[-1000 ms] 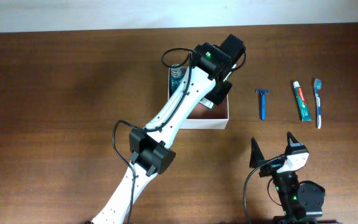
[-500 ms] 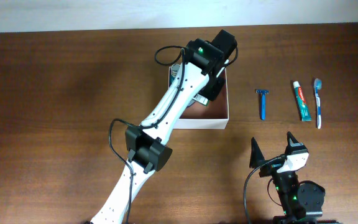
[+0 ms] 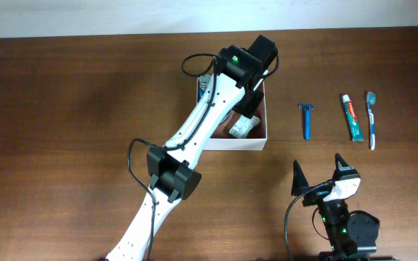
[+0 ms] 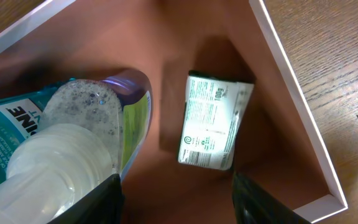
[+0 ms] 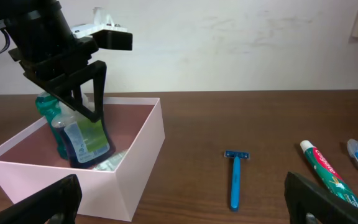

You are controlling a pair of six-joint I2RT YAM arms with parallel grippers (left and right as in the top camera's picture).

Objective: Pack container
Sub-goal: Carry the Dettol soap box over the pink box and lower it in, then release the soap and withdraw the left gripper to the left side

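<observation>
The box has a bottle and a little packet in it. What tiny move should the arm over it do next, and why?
Probably lift the left gripper straight up out of the box. Its fingers are apart with nothing between them, and the packet lies loose on the box floor beside the bottle. The razor, toothpaste and toothbrush are on the table, not packed.

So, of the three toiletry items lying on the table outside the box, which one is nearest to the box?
The blue razor: it lies just right of the container, while the toothpaste and toothbrush lie farther right, side by side.
</observation>
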